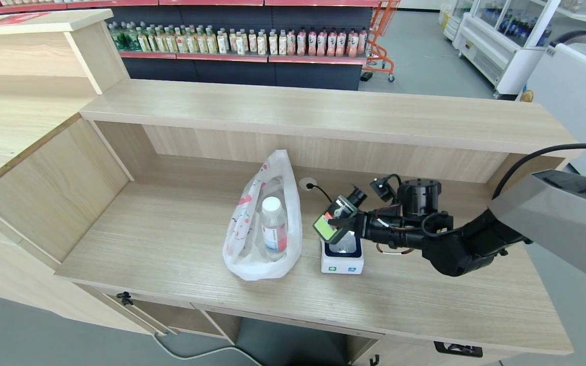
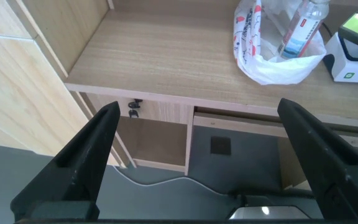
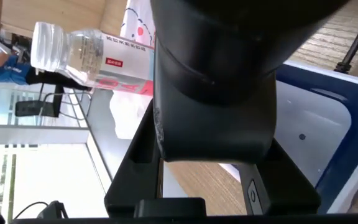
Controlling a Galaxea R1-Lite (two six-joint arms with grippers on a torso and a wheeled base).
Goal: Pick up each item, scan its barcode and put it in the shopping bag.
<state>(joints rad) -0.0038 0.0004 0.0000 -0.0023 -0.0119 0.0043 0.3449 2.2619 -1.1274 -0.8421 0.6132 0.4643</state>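
Note:
A white plastic shopping bag [image 1: 252,254] lies open on the wooden counter [image 1: 171,239] with a clear bottle [image 1: 273,223] inside it. Right of the bag stands a white and blue scanner [image 1: 342,256]. My right gripper [image 1: 343,221] hangs just above the scanner, shut on a small dark item with a green label [image 1: 329,226]. In the right wrist view the dark item [image 3: 216,81] sits between the fingers [image 3: 135,180], over the scanner [image 3: 316,130], with the bottle [image 3: 86,56] beyond. My left gripper [image 2: 197,168] is open and empty, high in front of the counter, away from the bag [image 2: 272,62].
A raised ledge [image 1: 323,112] runs along the back of the counter and a wooden side wall [image 1: 54,188] closes its left end. A cable [image 1: 318,190] comes out of a hole behind the scanner. Drawers [image 2: 241,130] sit under the counter's front edge.

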